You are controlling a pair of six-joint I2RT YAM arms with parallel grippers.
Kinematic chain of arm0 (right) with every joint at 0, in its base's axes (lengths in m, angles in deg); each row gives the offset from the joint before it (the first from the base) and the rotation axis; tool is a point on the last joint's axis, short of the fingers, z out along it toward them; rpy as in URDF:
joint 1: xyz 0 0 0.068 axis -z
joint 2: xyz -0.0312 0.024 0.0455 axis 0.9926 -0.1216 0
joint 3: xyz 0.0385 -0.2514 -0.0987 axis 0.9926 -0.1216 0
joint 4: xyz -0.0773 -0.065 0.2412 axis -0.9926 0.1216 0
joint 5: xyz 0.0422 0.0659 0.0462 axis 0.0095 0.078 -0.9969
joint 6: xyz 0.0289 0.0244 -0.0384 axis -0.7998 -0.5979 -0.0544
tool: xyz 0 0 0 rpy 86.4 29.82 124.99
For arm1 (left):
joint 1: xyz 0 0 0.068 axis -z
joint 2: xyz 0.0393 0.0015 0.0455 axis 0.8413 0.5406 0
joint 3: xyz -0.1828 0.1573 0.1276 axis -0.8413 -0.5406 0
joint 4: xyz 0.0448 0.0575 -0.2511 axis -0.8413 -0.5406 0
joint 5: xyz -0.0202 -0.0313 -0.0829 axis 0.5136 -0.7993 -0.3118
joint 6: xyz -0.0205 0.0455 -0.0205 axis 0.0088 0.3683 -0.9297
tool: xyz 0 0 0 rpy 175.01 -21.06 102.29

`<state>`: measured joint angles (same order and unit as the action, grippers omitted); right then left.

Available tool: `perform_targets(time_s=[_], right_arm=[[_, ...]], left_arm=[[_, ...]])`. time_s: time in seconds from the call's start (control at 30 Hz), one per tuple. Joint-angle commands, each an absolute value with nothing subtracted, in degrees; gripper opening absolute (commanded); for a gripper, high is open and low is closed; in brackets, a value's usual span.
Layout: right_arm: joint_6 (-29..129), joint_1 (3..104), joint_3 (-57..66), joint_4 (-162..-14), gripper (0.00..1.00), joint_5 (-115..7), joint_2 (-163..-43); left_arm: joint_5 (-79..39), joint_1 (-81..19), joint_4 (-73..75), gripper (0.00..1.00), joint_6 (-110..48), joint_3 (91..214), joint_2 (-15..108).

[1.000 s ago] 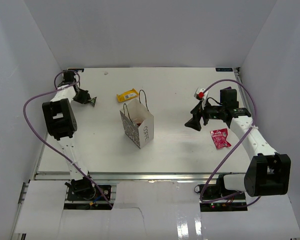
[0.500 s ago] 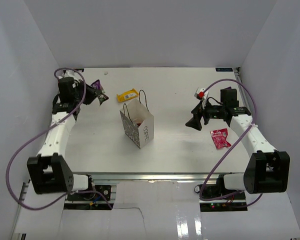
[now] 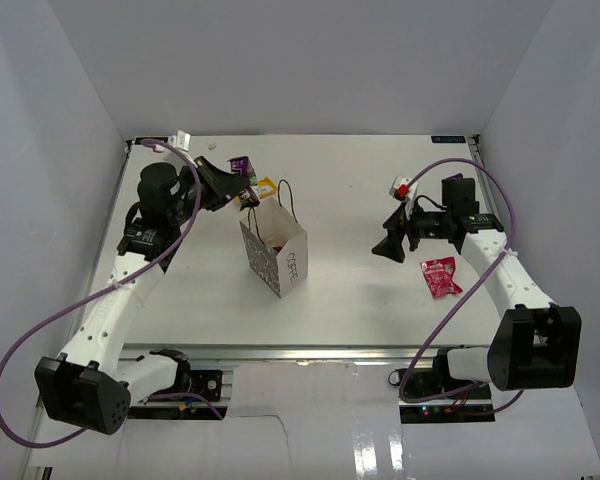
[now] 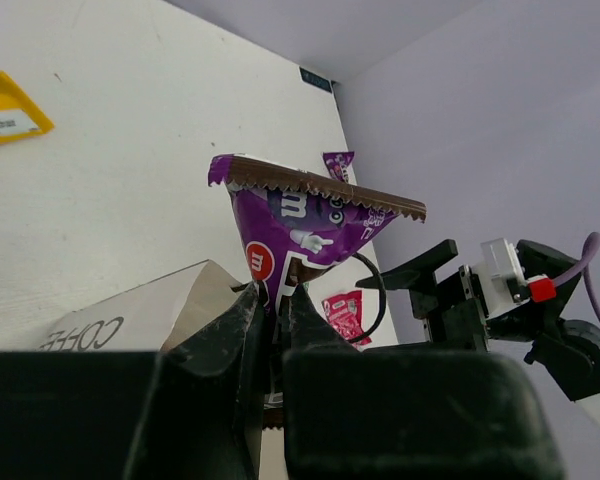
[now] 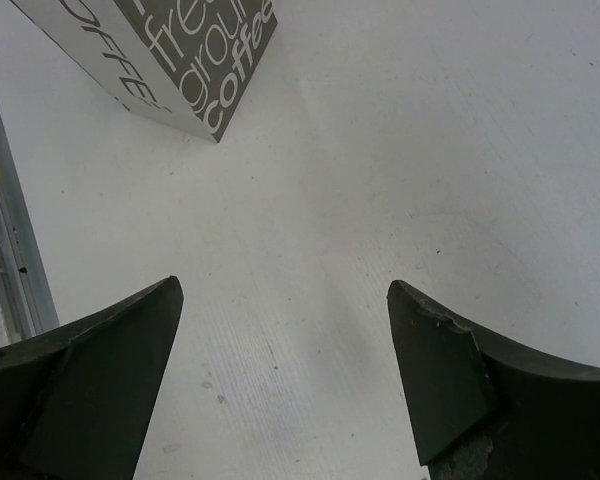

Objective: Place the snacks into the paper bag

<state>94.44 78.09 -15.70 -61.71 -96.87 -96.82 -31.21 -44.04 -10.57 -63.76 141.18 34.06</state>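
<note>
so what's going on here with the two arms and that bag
The left gripper is shut on a dark purple snack packet, held up near the open top of the white paper bag. The right gripper hangs open over the table, holding nothing. A red-pink pouch and a yellow wrapper lie outside the bag.

Paper bag: grey "COFFEE" runs down its white end face in the top view. In the left wrist view the bag shows "COFFEE" again. In the right wrist view the bag shows "OFFEE" on its white face. Its grey face has white lowercase fragments "fre" and "grou", cut by the frame edge, and "coffee" in full. Purple packet: white "m" on the wrapper, another "m" on a red disc. Yellow wrapper label and red pouch print are too small to read.
</note>
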Motion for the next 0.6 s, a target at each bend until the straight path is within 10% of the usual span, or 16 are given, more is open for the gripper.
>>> perform_targets(time_s=[0.0,0.57], right_arm=[[95.02,78.27,-16.14,-61.09,0.89,-97.92,-93.67],[94.67,78.27,-18.52,-61.36,0.89,-98.00,-91.82]], left_arm=[[-29.07,-40.94,-9.27,0.08,-63.92,144.52,35.17],[-34.57,-38.29,-7.42,0.15,-58.75,142.60,38.07]])
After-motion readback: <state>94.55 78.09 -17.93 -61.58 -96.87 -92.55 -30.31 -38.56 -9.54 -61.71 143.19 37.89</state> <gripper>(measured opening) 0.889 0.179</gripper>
